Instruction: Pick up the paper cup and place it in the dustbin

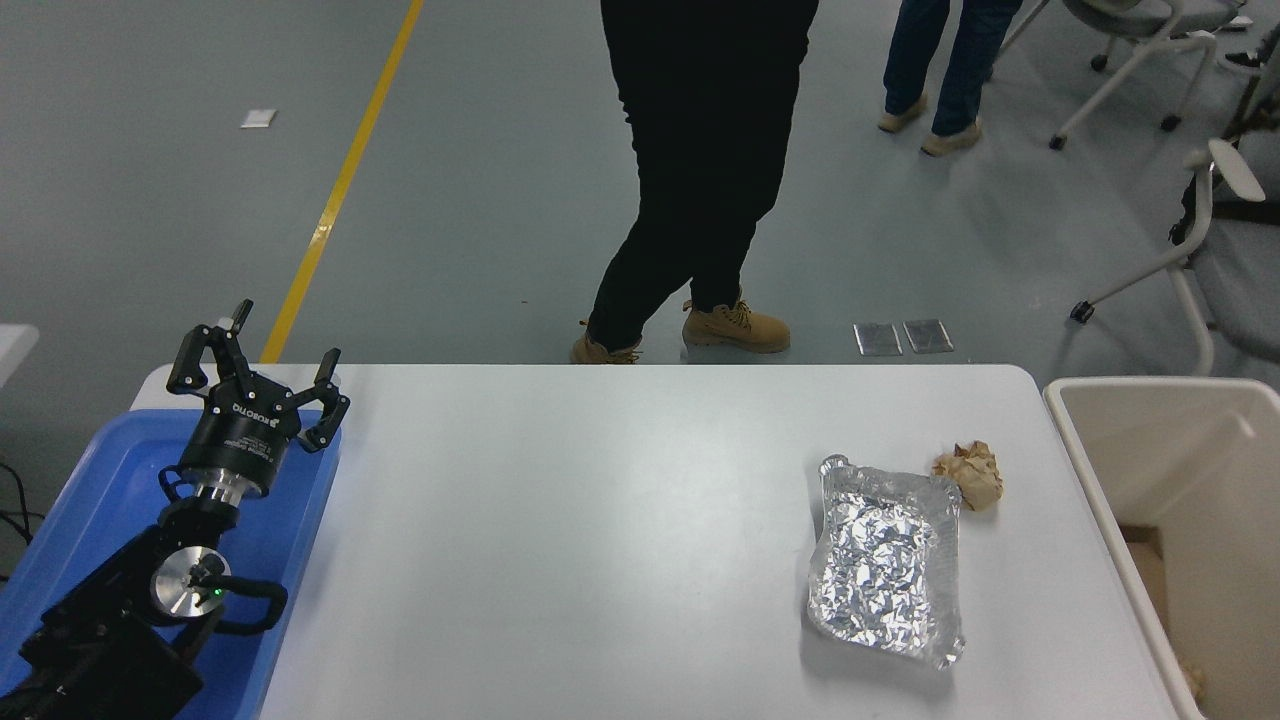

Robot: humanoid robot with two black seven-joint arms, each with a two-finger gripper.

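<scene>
The left end effector point(257, 372) hangs parked over a blue tray point(90, 470), fingers spread apart and empty; the right arm, and with it the paper cup, is out of view, so its grip cannot be told. Far to the parked end effector's right stand a foil tray point(885, 560), a brown paper ball point(970, 475) and the dustbin point(1110, 400) (cream-walled, beside the table point(560, 540)). Done well, the drop would release only above the bin's open mouth.
</scene>
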